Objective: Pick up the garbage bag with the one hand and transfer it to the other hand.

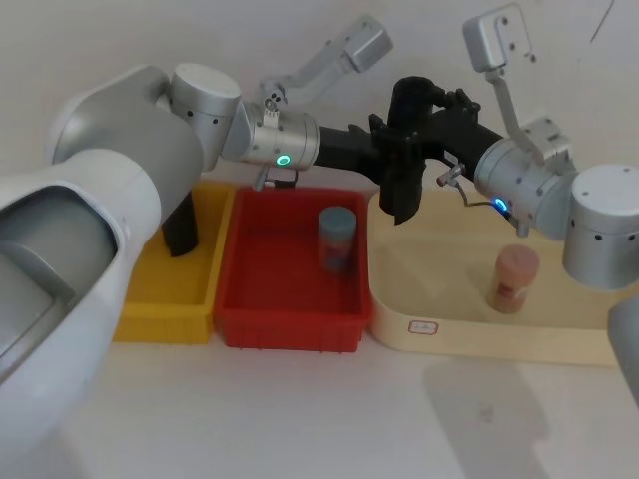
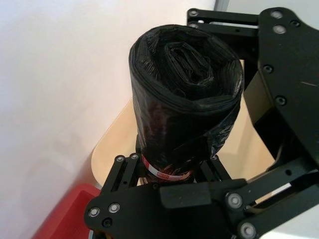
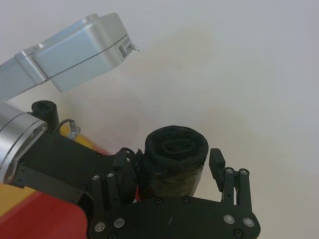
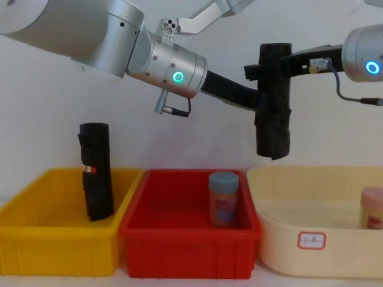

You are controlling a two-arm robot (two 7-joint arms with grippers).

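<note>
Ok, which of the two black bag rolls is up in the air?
The garbage bag held upright between the left gripper and right gripper, above the cream tub's left end. The other roll stands in the yellow bin.

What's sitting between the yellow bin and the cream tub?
In the chest view, a red bin sits between the yellow bin and the cream tub, holding a blue-lidded jar.

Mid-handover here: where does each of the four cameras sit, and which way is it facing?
Head: high, looking down at both arms meeting over the cream tub's left end.
Chest: low, looking across at the garbage bag held upright above the bins.
Left wrist: on the left gripper, looking along the roll's end.
Right wrist: on the right gripper, facing the wall.
Shared: both wrist views show the same roll in the left gripper.
</note>
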